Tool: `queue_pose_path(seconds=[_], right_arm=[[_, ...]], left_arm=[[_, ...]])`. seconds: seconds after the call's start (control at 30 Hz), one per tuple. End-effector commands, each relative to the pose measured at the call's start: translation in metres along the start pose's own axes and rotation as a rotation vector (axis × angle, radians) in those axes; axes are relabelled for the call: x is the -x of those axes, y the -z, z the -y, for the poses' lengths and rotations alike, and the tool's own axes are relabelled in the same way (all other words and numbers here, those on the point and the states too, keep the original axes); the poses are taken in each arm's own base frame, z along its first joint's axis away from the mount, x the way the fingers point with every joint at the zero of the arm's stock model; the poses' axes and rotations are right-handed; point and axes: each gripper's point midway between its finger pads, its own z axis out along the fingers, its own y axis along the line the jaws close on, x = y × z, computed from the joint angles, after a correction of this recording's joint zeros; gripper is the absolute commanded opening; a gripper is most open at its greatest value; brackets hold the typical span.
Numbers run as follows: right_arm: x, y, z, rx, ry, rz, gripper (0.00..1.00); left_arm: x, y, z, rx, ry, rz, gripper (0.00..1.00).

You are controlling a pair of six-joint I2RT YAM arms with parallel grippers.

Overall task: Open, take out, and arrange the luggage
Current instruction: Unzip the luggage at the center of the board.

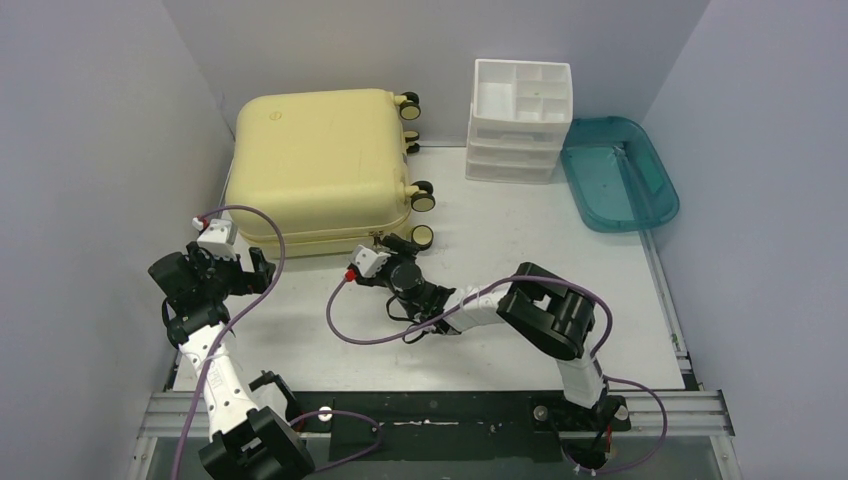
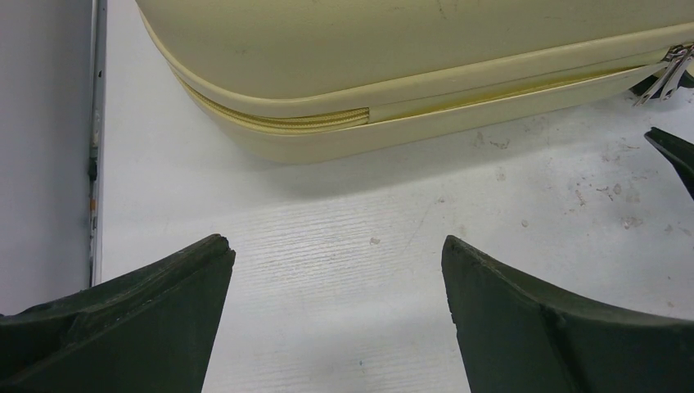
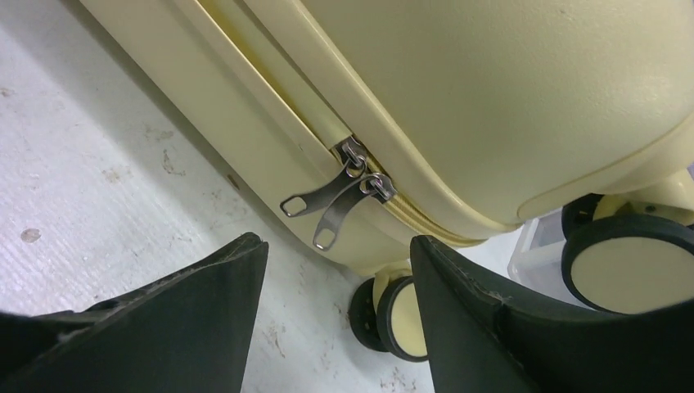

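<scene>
Lighting bright, even, diffuse from overhead. Soft shadow under luggage (image 2: 409, 57) on table (image 2: 327, 246); mild sheen on its curve. Wrist-view fingers (image 3: 164, 327) close to lens, slightly soft.

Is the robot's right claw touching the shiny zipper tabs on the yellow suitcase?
Apart. The right wrist view shows the right gripper open, a clear gap between its fingers and the zipper pulls.

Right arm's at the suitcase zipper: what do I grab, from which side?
Grip the two metal zipper pulls near their free ends. They dangle side by side off the suitcase seam, so come from the near side with the right gripper straddling both.
</scene>
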Motion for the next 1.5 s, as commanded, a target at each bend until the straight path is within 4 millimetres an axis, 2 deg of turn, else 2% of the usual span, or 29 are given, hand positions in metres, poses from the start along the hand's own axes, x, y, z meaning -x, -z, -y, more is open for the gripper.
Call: queue_pose_path(seconds=[0.0, 0.3, 0.47, 0.53, 0.6, 0.77, 0.83, 1.07, 1.2, 1.33, 1.47], right_arm=[[0.015, -0.014, 0.015, -0.081, -0.026, 0.024, 0.63], [0.008, -0.025, 0.027, -0.117, -0.043, -0.001, 0.43], [0.018, -0.029, 0.024, -0.076, -0.035, 0.014, 0.37], [0.020, -0.030, 0.018, -0.040, -0.033, 0.017, 0.38], [0.022, -0.031, 0.014, -0.002, -0.035, 0.014, 0.34], [0.021, -0.037, 0.013, 0.027, -0.070, -0.022, 0.05], [0.021, -0.039, 0.017, 0.024, -0.088, -0.037, 0.00], [0.027, -0.028, 0.044, 0.017, -0.156, -0.027, 0.00], [0.021, -0.022, 0.065, 0.064, -0.273, -0.035, 0.00], [0.017, -0.012, 0.077, 0.117, -0.347, -0.033, 0.00], [0.011, -0.004, 0.073, 0.159, -0.355, -0.032, 0.00]], left_arm=[[0.003, 0.001, 0.001, -0.013, -0.015, 0.017, 0.97], [0.001, -0.001, -0.001, -0.014, -0.009, 0.011, 0.97], [0.000, -0.002, -0.001, -0.016, -0.003, 0.005, 0.97], [-0.001, -0.002, -0.001, -0.016, -0.002, 0.004, 0.97], [0.000, -0.002, -0.001, -0.015, -0.002, 0.004, 0.97], [-0.001, -0.002, -0.002, -0.011, -0.002, 0.002, 0.97], [0.000, -0.001, -0.002, -0.010, -0.002, 0.003, 0.97], [0.001, 0.000, -0.001, -0.011, -0.008, 0.008, 0.97], [0.009, 0.002, -0.002, 0.003, -0.020, 0.024, 0.97], [0.031, 0.009, -0.006, 0.030, -0.053, 0.068, 0.97], [0.063, 0.014, -0.008, 0.039, -0.088, 0.117, 0.97]])
